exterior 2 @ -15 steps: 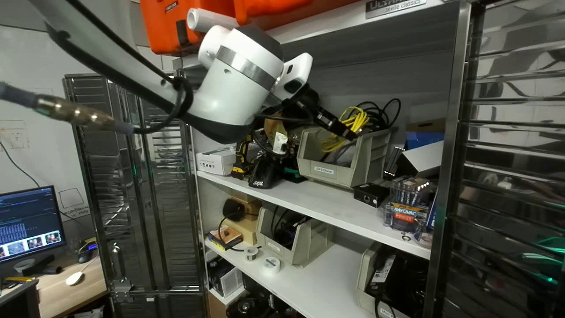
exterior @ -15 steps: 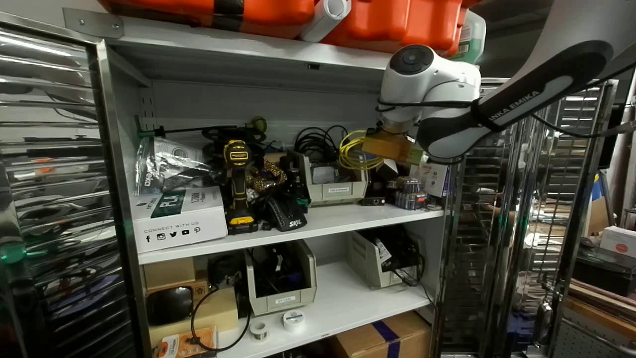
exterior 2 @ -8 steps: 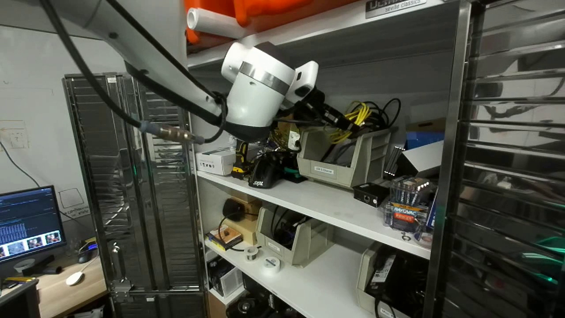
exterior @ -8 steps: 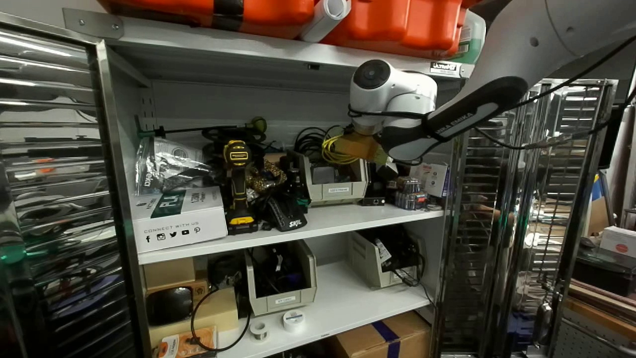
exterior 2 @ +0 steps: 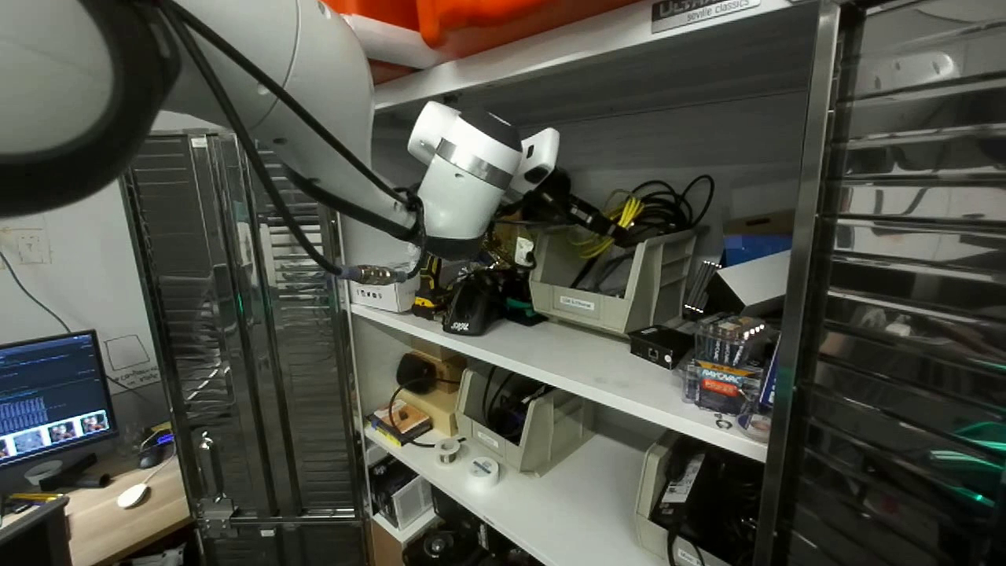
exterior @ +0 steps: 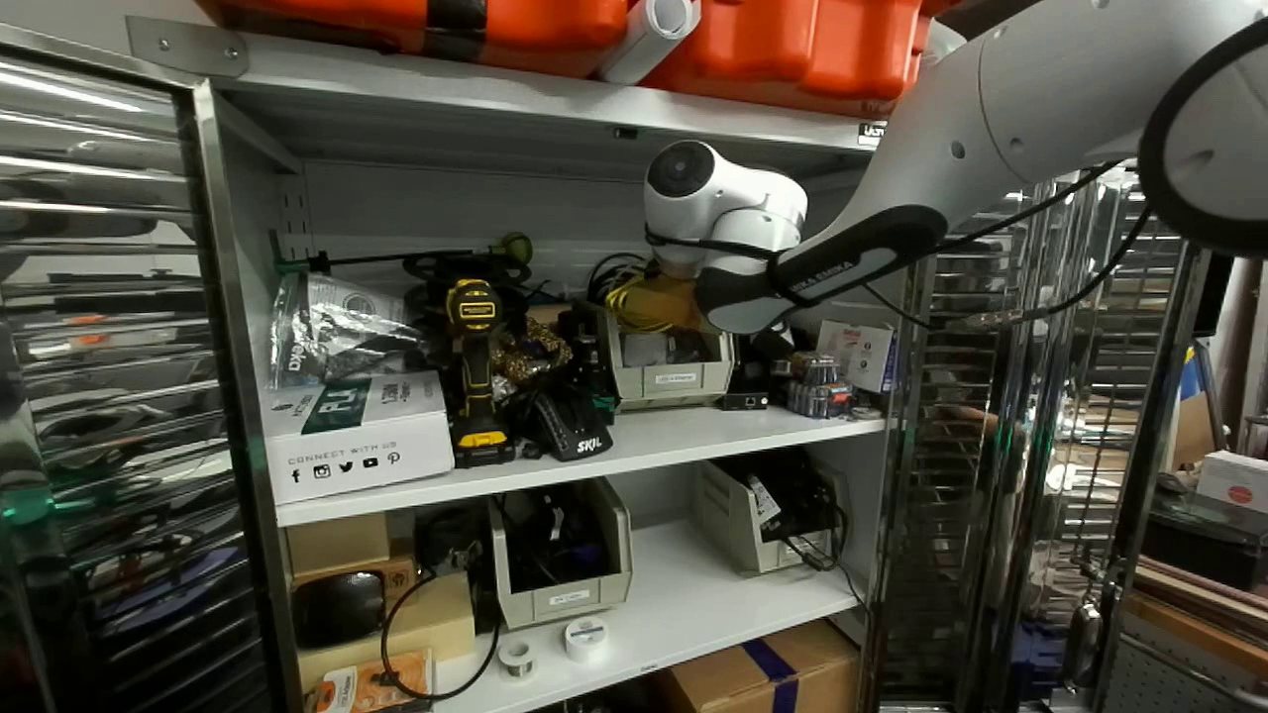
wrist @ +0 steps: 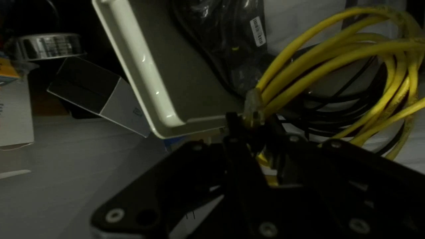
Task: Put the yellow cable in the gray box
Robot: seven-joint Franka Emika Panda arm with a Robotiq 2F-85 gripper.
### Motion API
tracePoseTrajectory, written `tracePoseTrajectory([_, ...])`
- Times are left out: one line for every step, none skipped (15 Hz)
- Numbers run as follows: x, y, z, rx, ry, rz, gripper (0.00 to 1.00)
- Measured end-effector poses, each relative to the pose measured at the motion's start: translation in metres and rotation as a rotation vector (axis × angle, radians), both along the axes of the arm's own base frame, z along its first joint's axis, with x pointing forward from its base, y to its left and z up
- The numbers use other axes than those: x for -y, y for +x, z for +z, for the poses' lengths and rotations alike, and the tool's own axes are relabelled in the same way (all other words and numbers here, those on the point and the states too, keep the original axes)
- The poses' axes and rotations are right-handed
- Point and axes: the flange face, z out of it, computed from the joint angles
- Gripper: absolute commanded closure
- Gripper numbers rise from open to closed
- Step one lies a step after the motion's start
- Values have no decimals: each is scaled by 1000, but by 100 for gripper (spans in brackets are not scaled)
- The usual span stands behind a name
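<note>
The gripper (wrist: 254, 122) is grasping the cable (exterior 2: 628, 211) close to a clear plug (wrist: 253, 103), and the loops seem to be hanging over the far part of the box (exterior 2: 617, 310), left of the batteries (exterior 2: 719, 385). I cannot tell how they are lying against the far rim. On release, overhanging loops could be slipping behind the box or snagging the black cables (exterior 2: 666, 216).

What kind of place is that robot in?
Probably a lab or a workshop. One cabinet shelf holds a cordless drill and a Rayovac battery pack, and a computer monitor stands outside the cabinet.
</note>
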Motion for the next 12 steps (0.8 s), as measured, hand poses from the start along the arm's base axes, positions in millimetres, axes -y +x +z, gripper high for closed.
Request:
tracePoseTrajectory([-2,3,1,-10,-1,12,48])
tracePoseTrajectory([-5,4,3,-19,-6,26,41])
tracePoseTrajectory([-8,4,6,-28,-13,40,32])
tracePoseTrajectory([-10,3,9,-36,-17,54,25])
tracePoseTrajectory([-12,2,13,-44,-20,66,16])
tracePoseTrajectory([-14,1,17,-52,-25,80,9])
tracePoseTrajectory([-16,-2,22,-61,-29,93,3])
tracePoseTrajectory([-17,-5,25,-76,-26,110,0])
tracePoseTrajectory([-18,-9,28,-95,-20,128,0])
tracePoseTrajectory([-18,-14,31,-119,-7,148,0])
tracePoseTrajectory([-18,-21,31,-149,7,168,0])
tracePoseTrajectory([-16,-27,31,-180,19,184,0])
